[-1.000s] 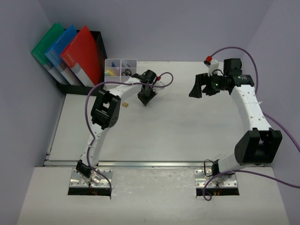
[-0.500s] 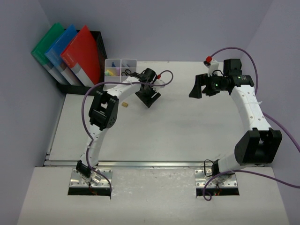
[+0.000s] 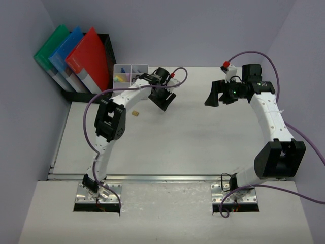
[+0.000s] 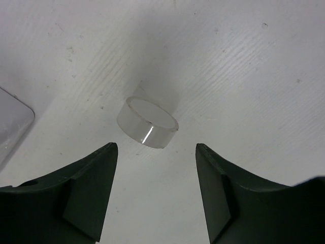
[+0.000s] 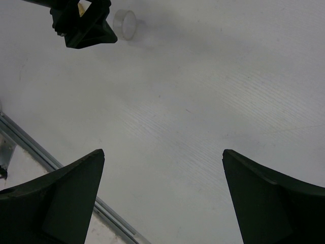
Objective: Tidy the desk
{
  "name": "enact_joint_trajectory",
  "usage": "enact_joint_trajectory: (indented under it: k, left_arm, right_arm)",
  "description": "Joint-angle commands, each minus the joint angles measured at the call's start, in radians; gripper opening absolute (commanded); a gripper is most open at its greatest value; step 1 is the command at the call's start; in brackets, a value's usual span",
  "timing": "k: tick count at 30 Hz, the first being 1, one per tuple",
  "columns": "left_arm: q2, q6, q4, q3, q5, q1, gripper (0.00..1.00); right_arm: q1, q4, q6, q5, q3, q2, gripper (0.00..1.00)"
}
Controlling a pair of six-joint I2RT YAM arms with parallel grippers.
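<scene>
On the desk [image 4: 244,61], faint clear disc [image 4: 147,122]

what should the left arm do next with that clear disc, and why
Probably lower the left gripper over the clear disc and close on it: the jaws stand open and empty, and the disc lies loose on the desk just ahead of them, outside the tray.
</scene>
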Motion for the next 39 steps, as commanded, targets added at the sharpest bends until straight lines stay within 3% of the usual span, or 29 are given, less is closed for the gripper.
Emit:
enact_joint_trajectory:
  k: [1,11,17,27,39]
  left_arm:
    - [0.031,-0.054,-0.016,0.044,0.025,-0.007,0.59]
    - [0.044,-0.184,-0.01,0.023,0.04,-0.008,0.61]
    - [0.044,-0.271,0.031,-0.013,-0.058,-0.021,0.55]
    - [0.096,-0.299,0.045,0.028,-0.178,-0.027,0.52]
    - [0.099,-0.353,0.1,0.039,-0.153,-0.027,0.54]
  right_arm:
    - [-0.004,0.026,-0.004,-0.014,0.008,-0.021,0.99]
    - [-0.003,0.028,-0.003,-0.02,-0.002,-0.028,0.99]
    - [-0.004,0.032,-0.001,-0.021,-0.015,-0.041,0.99]
    - [-0.004,0.029,-0.006,-0.014,-0.042,-0.068,0.99]
    - [-0.003,0.025,-0.007,-0.017,-0.035,-0.065,0.99]
